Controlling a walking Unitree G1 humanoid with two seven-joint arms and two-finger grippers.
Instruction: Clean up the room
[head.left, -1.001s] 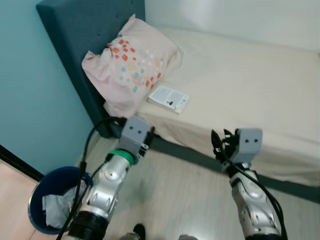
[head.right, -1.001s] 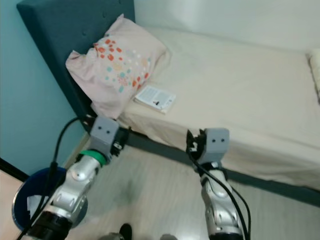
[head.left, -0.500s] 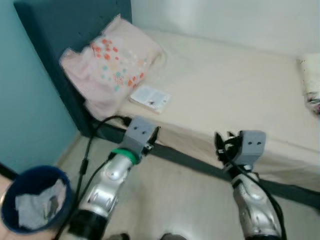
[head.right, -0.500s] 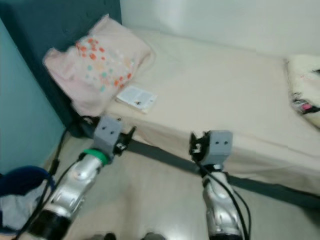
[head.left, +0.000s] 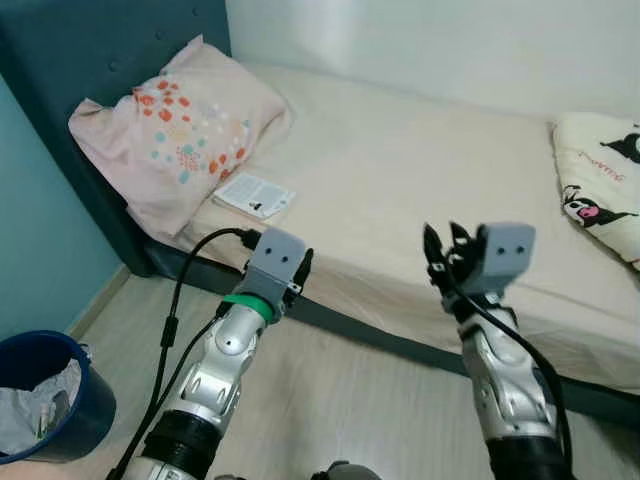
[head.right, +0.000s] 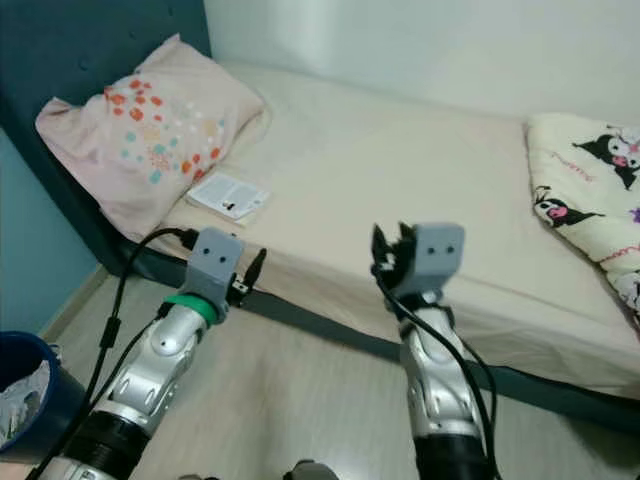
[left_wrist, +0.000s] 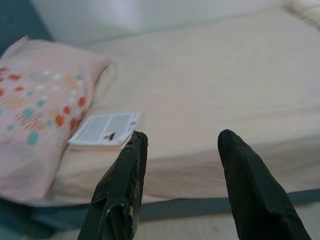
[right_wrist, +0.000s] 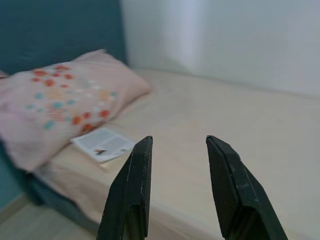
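Note:
A thin white booklet (head.left: 254, 195) lies on the cream bed (head.left: 420, 170) beside a pink pillow (head.left: 175, 135) with coloured dots. At the bed's right end is a cream blanket (head.left: 600, 180) with black cartoon figures. My left gripper (left_wrist: 180, 140) is held low before the bed's edge, open and empty, with the booklet (left_wrist: 105, 129) just beyond its fingers. My right gripper (right_wrist: 175, 145) is raised over the bed's near edge, open and empty, facing the booklet (right_wrist: 103, 145) and pillow (right_wrist: 60, 100).
A dark blue bin (head.left: 45, 395) with crumpled paper stands on the wooden floor at the lower left. A teal padded headboard (head.left: 90, 50) and a teal wall bound the left side. A white wall runs behind the bed.
The camera has swung to the right, bringing the cartoon blanket into view and shifting the bin and pillow leftward. My right gripper has risen higher over the bed's edge.

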